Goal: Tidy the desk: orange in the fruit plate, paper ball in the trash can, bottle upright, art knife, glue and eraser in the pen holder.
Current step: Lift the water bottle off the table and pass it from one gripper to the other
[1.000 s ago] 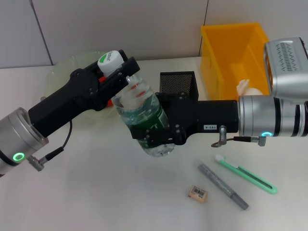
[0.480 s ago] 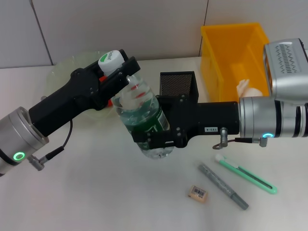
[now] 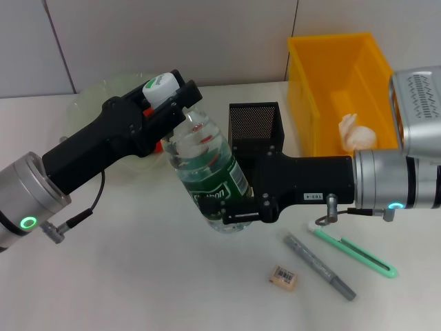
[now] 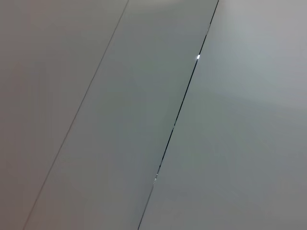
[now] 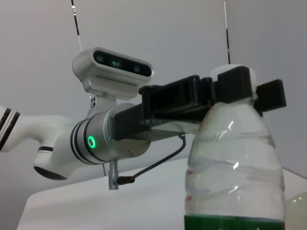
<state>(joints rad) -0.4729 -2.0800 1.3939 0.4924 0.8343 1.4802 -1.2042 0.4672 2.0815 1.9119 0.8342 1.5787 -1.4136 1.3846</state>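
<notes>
The clear bottle (image 3: 207, 169) with the green label leans with its white cap toward the back left. My left gripper (image 3: 164, 103) is shut on its neck just under the cap. In the right wrist view the bottle (image 5: 232, 167) fills the foreground, with the left gripper (image 5: 230, 93) clamped at its top. My right gripper (image 3: 231, 210) is at the bottle's lower end. The paper ball (image 3: 355, 132) lies in the yellow trash can (image 3: 303, 83). On the desk lie the eraser (image 3: 283, 276), the grey glue (image 3: 320, 267) and the green art knife (image 3: 355, 252). The orange is hidden.
The black mesh pen holder (image 3: 255, 121) stands just behind my right gripper. The pale-green fruit plate (image 3: 93, 96) sits at the back left, partly behind my left arm. The left wrist view shows only grey wall panels.
My right arm has drawn back to the right and slightly down along the bottle, uncovering the green label. The bottle has stayed in place. The left gripper keeps its hold.
</notes>
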